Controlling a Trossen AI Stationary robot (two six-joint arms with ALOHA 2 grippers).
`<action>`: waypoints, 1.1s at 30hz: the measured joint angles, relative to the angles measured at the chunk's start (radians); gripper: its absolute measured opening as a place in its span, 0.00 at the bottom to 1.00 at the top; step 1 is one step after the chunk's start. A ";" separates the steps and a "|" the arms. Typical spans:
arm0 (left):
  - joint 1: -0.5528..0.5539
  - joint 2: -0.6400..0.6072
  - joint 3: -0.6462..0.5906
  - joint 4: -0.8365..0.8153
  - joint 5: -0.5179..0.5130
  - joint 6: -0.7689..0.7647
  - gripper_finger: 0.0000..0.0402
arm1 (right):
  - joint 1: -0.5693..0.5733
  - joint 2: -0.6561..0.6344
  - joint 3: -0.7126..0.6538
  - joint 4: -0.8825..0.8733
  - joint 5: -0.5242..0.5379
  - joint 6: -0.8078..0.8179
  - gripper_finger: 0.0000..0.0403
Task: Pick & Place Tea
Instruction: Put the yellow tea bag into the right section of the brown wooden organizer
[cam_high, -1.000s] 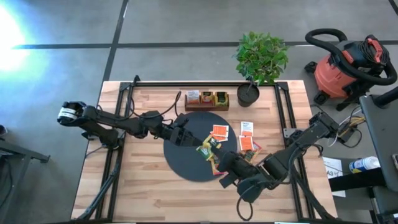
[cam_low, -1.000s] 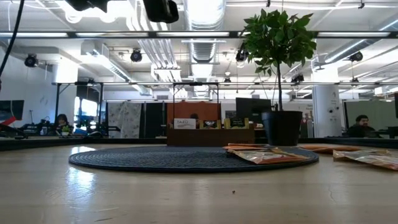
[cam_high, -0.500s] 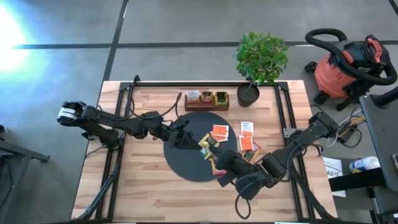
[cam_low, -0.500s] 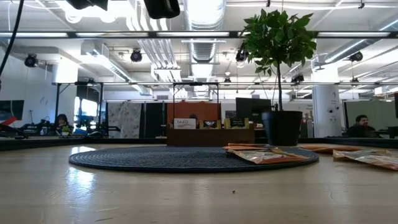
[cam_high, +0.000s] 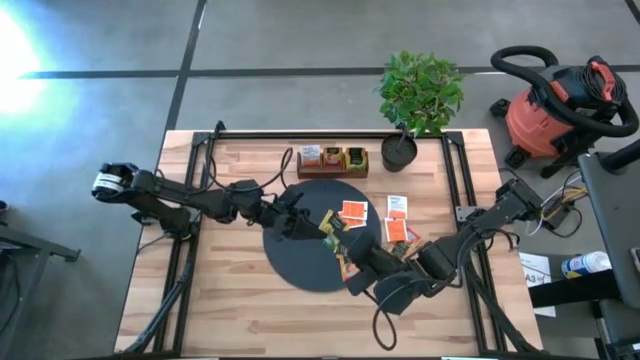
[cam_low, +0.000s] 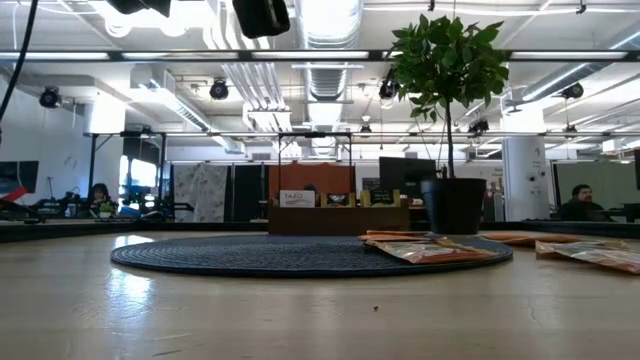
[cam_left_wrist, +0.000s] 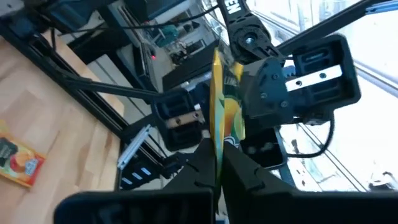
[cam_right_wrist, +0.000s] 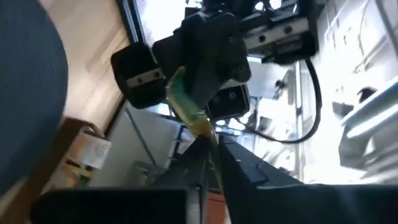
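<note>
Above the black mat (cam_high: 315, 235) on the tabletop, a yellow-green tea sachet (cam_left_wrist: 222, 112) stands edge-on between both arms, the left claw (cam_left_wrist: 217, 163) pinched shut on it, the right claw (cam_right_wrist: 210, 149) also gripping it.

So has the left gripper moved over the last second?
Barely. In the high view the left gripper has stayed in nearly the same place over the black mat and is now shut on the yellow-green sachet.
</note>
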 joint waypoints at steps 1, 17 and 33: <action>0.000 0.000 0.000 -0.001 -0.006 0.004 0.02 | 0.001 -0.005 0.000 -0.001 0.000 0.031 0.11; 0.009 0.000 -0.001 -0.130 -0.121 0.186 0.02 | 0.080 -0.061 0.010 -0.361 0.039 0.866 0.46; -0.270 0.137 0.108 -0.369 -0.639 0.710 0.02 | -0.220 -0.129 0.118 -0.700 -1.011 1.612 0.45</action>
